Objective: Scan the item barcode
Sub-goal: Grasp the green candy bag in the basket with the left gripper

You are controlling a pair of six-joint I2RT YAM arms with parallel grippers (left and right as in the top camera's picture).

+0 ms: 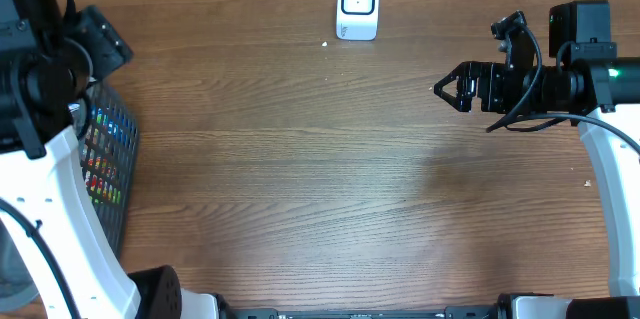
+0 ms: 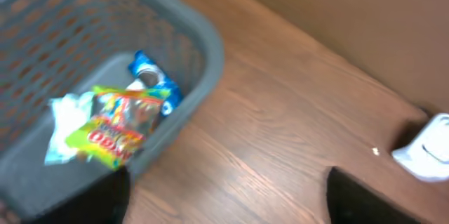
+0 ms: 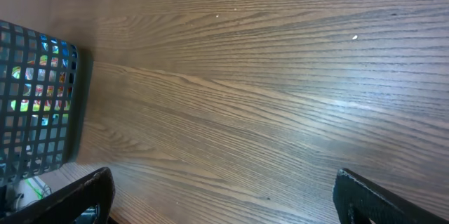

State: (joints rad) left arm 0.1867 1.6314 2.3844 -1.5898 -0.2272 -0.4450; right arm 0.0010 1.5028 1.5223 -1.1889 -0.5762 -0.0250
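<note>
Nothing is held: the left fingers (image 2: 365, 199) are spread wide above the basket (image 2: 210, 48), the right fingers (image 3: 70, 199) wide too. Next, a packet (image 2: 116, 129) probably must be gripped and shown to the scanner (image 1: 358, 6).

Snack packet (image 2: 112, 129) lettering illegibly blurred
</note>
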